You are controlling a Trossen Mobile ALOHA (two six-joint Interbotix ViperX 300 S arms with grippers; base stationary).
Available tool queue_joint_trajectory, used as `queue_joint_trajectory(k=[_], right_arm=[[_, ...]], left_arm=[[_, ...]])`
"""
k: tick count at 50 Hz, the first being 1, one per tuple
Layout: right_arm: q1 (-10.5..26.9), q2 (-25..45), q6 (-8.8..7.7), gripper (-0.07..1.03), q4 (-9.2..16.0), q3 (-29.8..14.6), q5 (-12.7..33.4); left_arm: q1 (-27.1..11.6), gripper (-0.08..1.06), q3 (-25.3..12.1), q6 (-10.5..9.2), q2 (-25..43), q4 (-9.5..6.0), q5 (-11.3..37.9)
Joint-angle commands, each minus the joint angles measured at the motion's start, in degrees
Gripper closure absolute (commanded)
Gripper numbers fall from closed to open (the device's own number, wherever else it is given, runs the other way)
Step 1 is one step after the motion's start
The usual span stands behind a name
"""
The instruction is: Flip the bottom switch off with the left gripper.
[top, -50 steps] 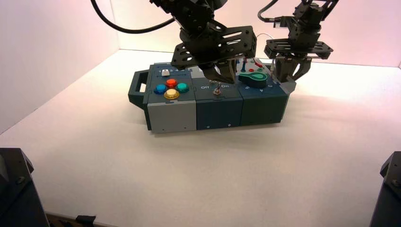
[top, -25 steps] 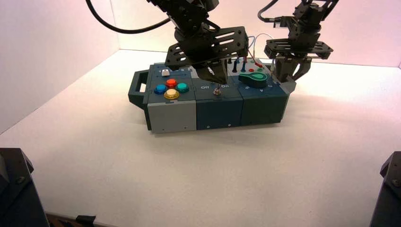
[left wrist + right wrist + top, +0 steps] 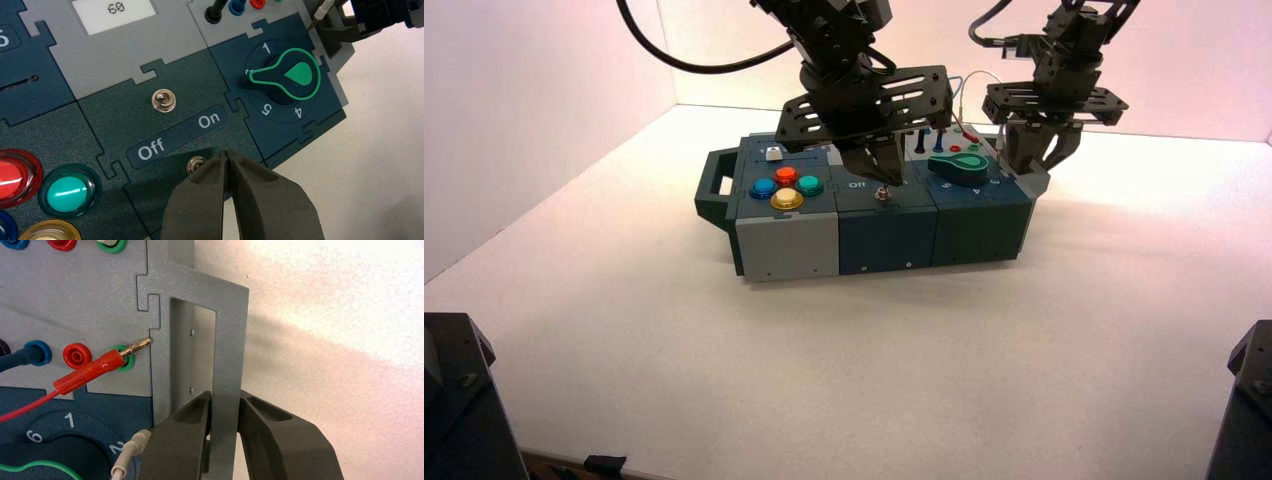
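Pressing tapered dark fingers together, the left gripper (image 3: pixel 226 159) touches the shiny round-nutted bottom switch (image 3: pixel 195 164).

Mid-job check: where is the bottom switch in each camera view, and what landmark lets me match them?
High view: the bottom switch sits on the dark middle panel's front, under the left gripper.
Left wrist view: the bottom switch shows just beside the gripper's shut tips, below the Off/On label.
Right wrist view: not in it; the right gripper clamps the box's grey end handle.
Shared landmark: the green knob.
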Motion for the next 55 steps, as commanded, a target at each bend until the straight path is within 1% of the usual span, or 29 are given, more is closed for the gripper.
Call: queue_joint_trajectory(k=[1,10,26,36,43,55], right_arm=[[1.49,-0.88,-0.44,0.98,0.26,-1.32,-0.35],[1.49,-0.88,-0.44,0.98,0.26,-1.49,-0.44],[1.49,-0.88,-0.44,0.98,0.26,-1.58,-0.44],[1.49,-0.88,-0.53,0.98,0.26,-1.49,-0.44],[1.49,-0.88,-0.53,0.98,0.26,-1.58,-0.44],[1.49,-0.79,-0.44,0.98,0.35,-1.76,-0.44]], left_arm=[[1.58,1.00,-1.05,-0.26,-1.14,0.00,1.05],[2.81,1.00,-0.35,-0.18,-2.11,0.09,1.14],[3.60,1.00,0.70,-0.35,-2.64,0.00,1.23],[3.78,1.00,0.97,-0.53,-2.46,0.09,1.23],[4.04,1.00,1.23,-1.05,-2.55,0.09,1.14],[4.13,1.00,1.23,-0.88,-2.64,0.09,0.79]])
